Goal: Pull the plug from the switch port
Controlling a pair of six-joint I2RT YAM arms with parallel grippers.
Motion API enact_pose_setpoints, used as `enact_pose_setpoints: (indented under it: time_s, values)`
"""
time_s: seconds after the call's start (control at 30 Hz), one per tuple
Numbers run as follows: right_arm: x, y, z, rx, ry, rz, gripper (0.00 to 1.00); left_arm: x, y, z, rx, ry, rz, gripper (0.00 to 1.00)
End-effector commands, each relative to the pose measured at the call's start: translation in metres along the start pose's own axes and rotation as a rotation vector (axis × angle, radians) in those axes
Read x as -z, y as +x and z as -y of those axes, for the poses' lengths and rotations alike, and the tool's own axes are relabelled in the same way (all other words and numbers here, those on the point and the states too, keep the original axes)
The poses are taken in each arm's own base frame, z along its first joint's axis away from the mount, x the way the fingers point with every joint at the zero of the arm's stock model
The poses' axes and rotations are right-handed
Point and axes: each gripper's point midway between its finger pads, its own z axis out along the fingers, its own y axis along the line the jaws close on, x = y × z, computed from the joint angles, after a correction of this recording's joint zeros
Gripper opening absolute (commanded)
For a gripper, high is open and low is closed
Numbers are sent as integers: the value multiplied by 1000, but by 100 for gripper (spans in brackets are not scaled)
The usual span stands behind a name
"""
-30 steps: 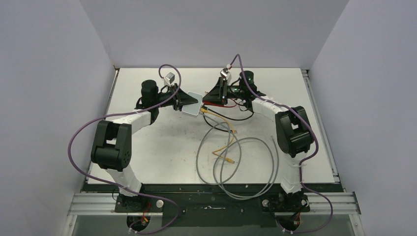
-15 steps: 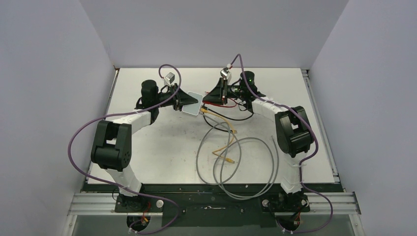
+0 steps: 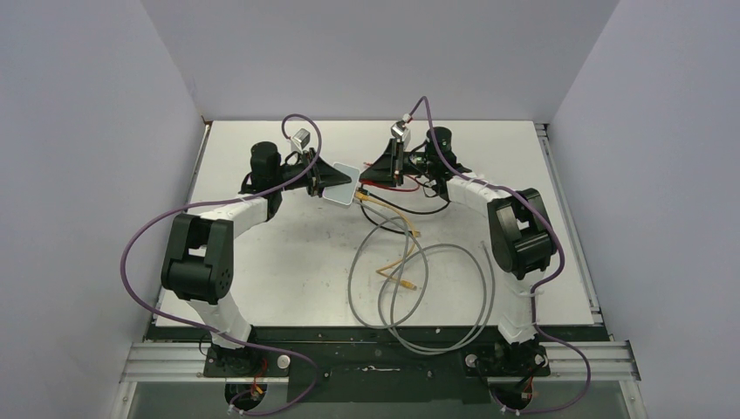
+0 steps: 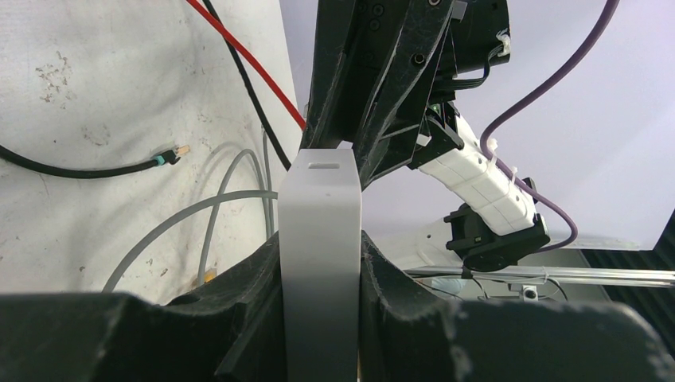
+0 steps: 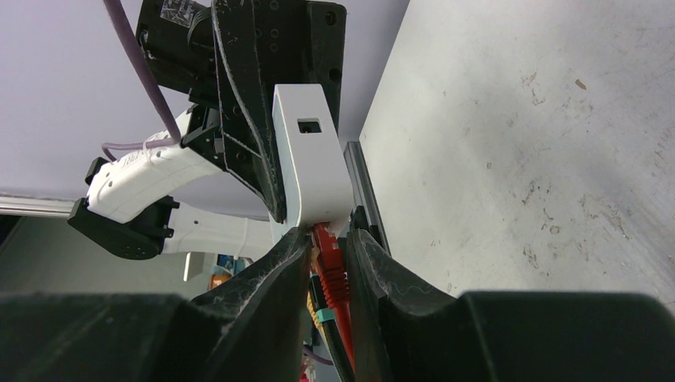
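**A:** Where is the switch (image 3: 343, 186)?

**B:** Over the far half of the table (image 3: 279, 262), between the two arms. The left gripper (image 4: 318, 267) clamps it across its flat faces. In the left wrist view the grey body fills the gap between the pads.

**A:** And the right gripper (image 5: 329, 239)?

**B:** It's narrow, closed around the red plug (image 5: 331, 270) just where the plug enters the switch's socket edge. Both pads look to be touching the boot. The latch tab is hidden from me.

**A:** Which way does the plug lie?

**B:** The switch's long axis runs across the line from one claw to the other, with the left gripper at the plain side and the sockets facing the right arm. The plug and its red cable (image 3: 388, 186) leave along that same line, toward the right wrist.

**A:** So the pull is the right arm's job?

**B:** I'd judge so. It should draw back along that line, away from the left gripper, while the left braces. A sideways tug could jam the plug or twist the switch out of the left pads.

**A:** Any other leads in the way?

**B:** A grey cable (image 3: 436, 301) loops on the table nearer the bases, well apart.
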Motion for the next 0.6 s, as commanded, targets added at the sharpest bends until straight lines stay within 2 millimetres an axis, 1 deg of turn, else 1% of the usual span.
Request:
enact_pose_setpoints:
  time_s: [0.0, 0.13, 0.27, 0.57]
  values:
    - [-4, 3, -12, 63, -47, -25, 23, 3, -9, 30, -99, 65, 13, 0]
    - [-4, 4, -14, 66, -50, -29, 17, 3, -10, 29, -98, 65, 14, 0]
    - [-5, 4, -15, 71, -52, -30, 6, 4, -11, 30, -100, 65, 17, 0]
    - [-4, 6, -12, 82, -37, -36, 5, 6, -12, 30, -109, 60, 31, 0]
